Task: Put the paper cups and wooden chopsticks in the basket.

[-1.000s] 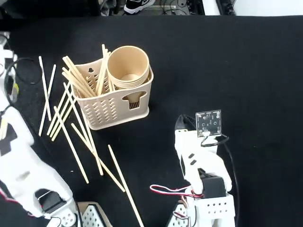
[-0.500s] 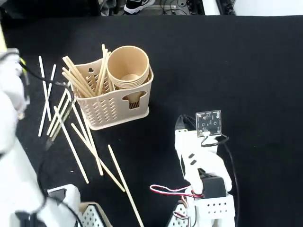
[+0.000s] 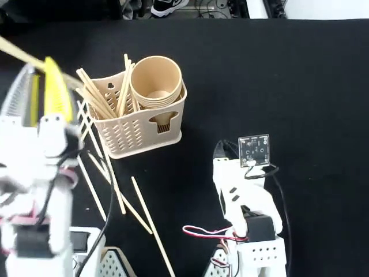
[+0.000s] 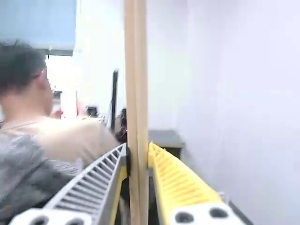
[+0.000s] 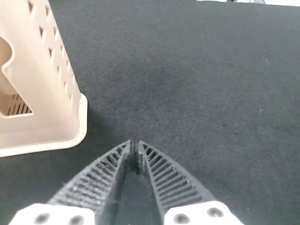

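Observation:
A beige slotted basket holds stacked paper cups and several wooden chopsticks. More chopsticks lie loose on the black table to its left and front. My left gripper, with one yellow and one grey finger, is raised left of the basket and shut on wooden chopsticks that stick out past its tips. In the left wrist view the left gripper points up into the room. My right gripper is shut and empty, low over the table beside the basket.
The right arm rests folded at the front centre with a small square board on it. The black table stretches bare to the right and back. Cables and a shoe lie beyond its far edge.
The left arm has swung up from the front-left corner, lifting chopsticks off the table to beside the basket. The right arm has stayed still.

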`<state>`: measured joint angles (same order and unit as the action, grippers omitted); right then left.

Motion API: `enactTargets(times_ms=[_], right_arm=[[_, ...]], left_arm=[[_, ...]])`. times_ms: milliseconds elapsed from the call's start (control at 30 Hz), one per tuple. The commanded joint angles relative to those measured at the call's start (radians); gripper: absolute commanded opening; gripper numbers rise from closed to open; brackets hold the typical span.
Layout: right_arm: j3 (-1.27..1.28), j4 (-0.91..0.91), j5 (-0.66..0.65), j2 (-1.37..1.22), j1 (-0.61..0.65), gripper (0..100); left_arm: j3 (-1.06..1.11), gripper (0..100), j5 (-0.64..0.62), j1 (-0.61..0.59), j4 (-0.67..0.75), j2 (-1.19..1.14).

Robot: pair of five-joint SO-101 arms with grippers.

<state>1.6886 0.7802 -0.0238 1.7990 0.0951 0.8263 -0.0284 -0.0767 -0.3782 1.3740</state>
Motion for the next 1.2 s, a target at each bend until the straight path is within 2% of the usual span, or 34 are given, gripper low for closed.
enactTargets(times_ms=[0, 467, 500, 567, 667, 733, 900, 1033, 1167], right_arm=[[-0.004, 0.002, -0.011, 0.071, -0.012, 1.9], [-0.004, 0.002, -0.011, 0.071, -0.012, 1.9], [-0.004, 0.002, -0.011, 0.071, -0.012, 1.9], [-0.004, 0.002, -0.011, 0.071, -0.012, 1.9], [-0.004, 0.002, -0.011, 0.071, -0.012, 1.9], [-0.004, 0.002, -0.011, 0.071, -0.012, 1.9], [-0.004, 0.002, -0.011, 0.071, -0.012, 1.9], [-0.004, 0.002, -0.011, 0.071, -0.012, 1.9], [-0.004, 0.002, -0.011, 0.071, -0.012, 1.9]], left_arm=[[0.266, 3, -0.012, 0.035, 0.327, 0.014], [0.263, 3, -0.015, 0.036, 0.334, -0.358], [0.263, 4, -0.015, 0.036, 0.333, -0.362], [0.257, 14, -0.015, 0.035, 0.287, -0.364], [0.179, 28, -0.095, 0.033, 0.112, -0.364], [0.067, 29, -0.173, 0.025, -0.061, -0.364], [-0.325, 29, -0.176, -0.012, -0.531, -0.385], [-0.602, 29, -0.198, -0.128, -0.836, -0.482], [-0.714, 29, -0.204, -0.303, -0.988, -0.658]])
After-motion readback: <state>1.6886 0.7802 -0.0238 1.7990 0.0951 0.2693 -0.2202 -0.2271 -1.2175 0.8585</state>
